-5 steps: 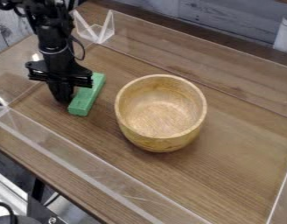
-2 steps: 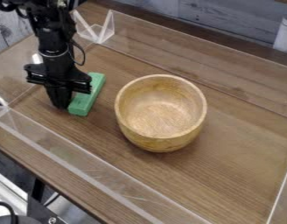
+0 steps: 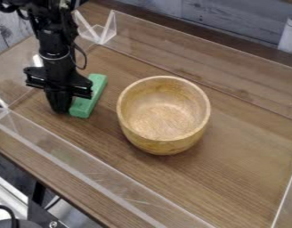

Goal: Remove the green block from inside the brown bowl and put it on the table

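Green block out of the bowl, lying on the table by the left edge.

The green block (image 3: 86, 96) is seen flat on the table (image 3: 238, 142), near the left edge and just left of the brown bowl (image 3: 166, 113), apart from its rim. The bowl is set upright toward the middle of the table. The black gripper (image 3: 60, 102) is pointed straight down, its jaws clenched together, touching or nearly touching the block's left side; nothing is grasped.
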